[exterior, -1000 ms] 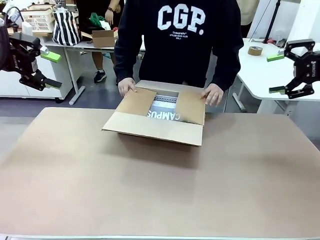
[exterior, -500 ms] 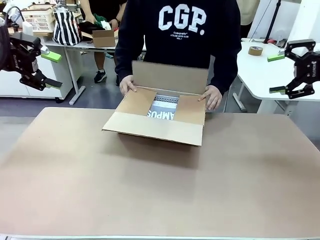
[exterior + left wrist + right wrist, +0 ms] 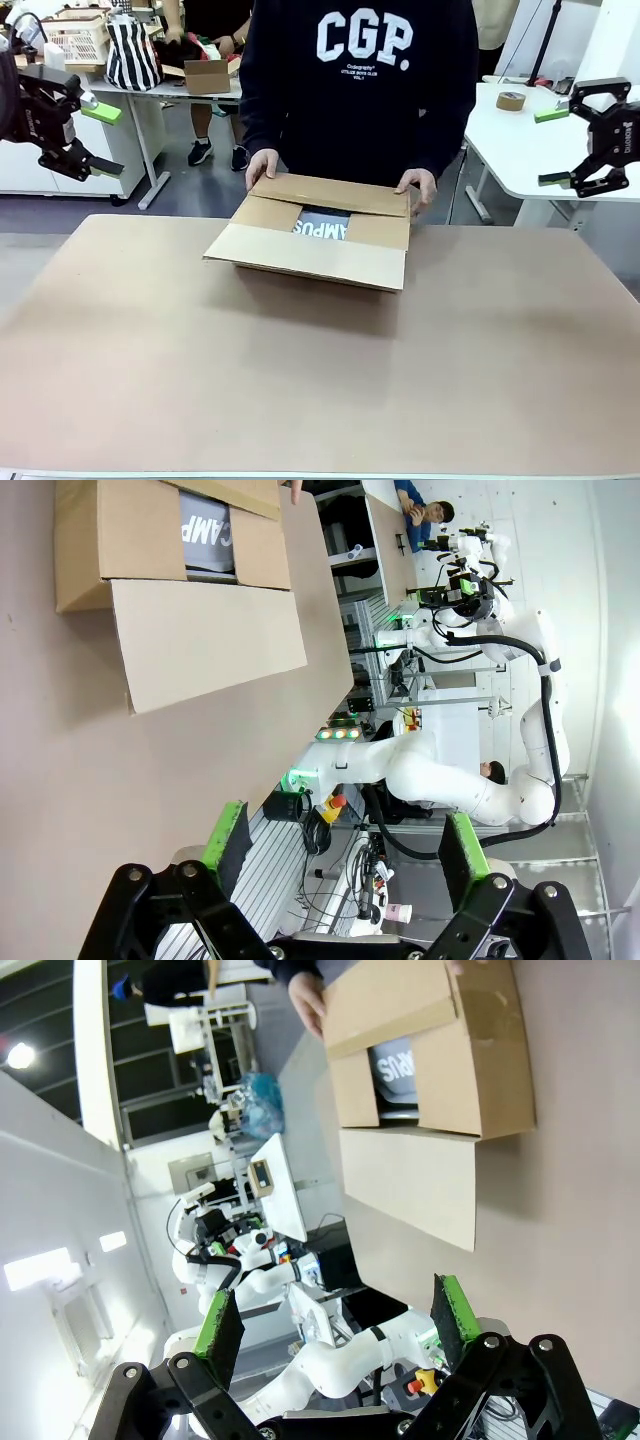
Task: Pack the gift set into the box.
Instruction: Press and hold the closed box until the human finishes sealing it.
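Box [image 3: 310, 256] at the table's far side: brown corrugated, near flap out. You see the gift set's grey "CAMPUS" pack [image 3: 321, 227] inside through the gap. Left gripper [image 3: 105, 141] and right gripper [image 3: 551, 148] hang with fingers spread wide.

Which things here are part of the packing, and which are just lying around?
Part of the job: large brown cardboard box; grey "CAMPUS" pack inside it.
Lying about: brown tape roll; small brown carton; black-and-white striped bag.

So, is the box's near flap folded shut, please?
No, the near flap of the box juts out over the table, unfolded.
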Controlling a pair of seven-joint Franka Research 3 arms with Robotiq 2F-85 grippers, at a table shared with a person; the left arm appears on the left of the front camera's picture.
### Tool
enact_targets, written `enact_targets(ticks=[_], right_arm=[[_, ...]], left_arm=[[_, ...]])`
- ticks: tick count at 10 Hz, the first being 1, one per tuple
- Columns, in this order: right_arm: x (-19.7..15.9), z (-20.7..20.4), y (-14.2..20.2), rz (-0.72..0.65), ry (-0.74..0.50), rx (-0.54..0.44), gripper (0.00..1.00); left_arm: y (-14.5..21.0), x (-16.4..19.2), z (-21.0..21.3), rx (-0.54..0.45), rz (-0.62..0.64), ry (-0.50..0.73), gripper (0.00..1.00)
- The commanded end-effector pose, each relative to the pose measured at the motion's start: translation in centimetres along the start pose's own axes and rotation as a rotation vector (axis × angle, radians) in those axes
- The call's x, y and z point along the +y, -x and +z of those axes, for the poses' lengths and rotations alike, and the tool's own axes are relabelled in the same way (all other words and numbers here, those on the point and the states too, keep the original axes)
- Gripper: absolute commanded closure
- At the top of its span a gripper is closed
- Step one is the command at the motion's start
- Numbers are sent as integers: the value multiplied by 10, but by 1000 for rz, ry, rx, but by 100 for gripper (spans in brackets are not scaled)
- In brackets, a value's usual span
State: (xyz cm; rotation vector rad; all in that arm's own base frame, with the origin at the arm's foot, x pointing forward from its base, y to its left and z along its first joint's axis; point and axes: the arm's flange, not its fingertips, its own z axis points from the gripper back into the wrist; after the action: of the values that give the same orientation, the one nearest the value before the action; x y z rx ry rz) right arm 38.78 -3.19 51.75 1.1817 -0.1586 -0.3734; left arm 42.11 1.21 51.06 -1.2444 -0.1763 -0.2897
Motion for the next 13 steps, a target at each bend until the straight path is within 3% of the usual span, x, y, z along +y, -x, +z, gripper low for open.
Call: enact_targets(ticks=[1, 13], right_arm=[[0, -1, -1, 18, -24, 1, 0], [0, -1, -1, 18, -24, 1, 0]], left_arm=[[2, -3, 2, 5, 9, -2, 0], [2, -3, 2, 5, 9, -2, 0]])
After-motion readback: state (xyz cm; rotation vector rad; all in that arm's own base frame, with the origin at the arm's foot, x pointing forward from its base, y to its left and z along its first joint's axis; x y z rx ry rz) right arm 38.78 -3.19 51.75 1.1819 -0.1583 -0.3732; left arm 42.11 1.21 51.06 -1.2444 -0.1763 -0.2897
